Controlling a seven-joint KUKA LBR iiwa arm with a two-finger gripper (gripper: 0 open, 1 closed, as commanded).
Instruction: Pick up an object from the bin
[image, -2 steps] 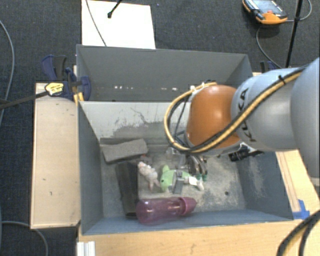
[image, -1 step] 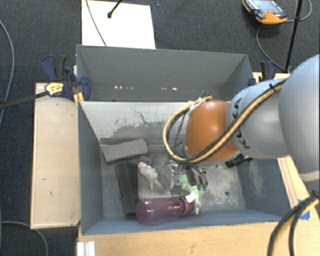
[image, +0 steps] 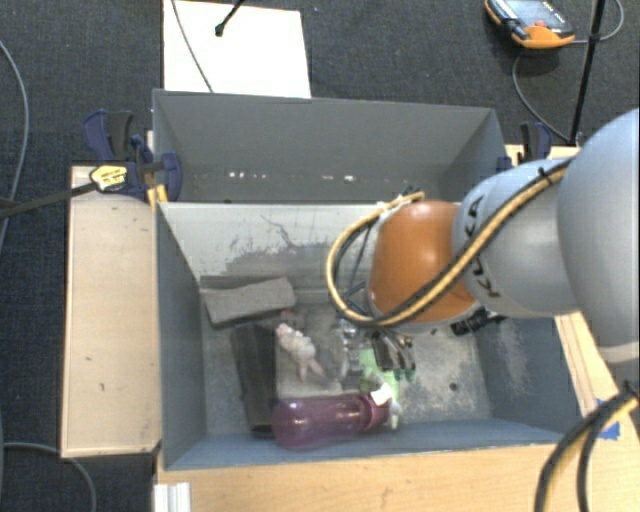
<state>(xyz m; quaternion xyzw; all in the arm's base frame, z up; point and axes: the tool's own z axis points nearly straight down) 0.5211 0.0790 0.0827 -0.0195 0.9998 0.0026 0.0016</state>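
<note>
Camera view showed the gripper low in the grey bin, near its front wall and right of the middle; whether the claw was open or closed could not be told; a small green piece lay right at its tip, and just beside that was the pale cap end of a purple bottle lying on its side along the front wall; a small pink thing sat just left of the claw; further left lay a dark flat slab and a grey foam block.
</note>
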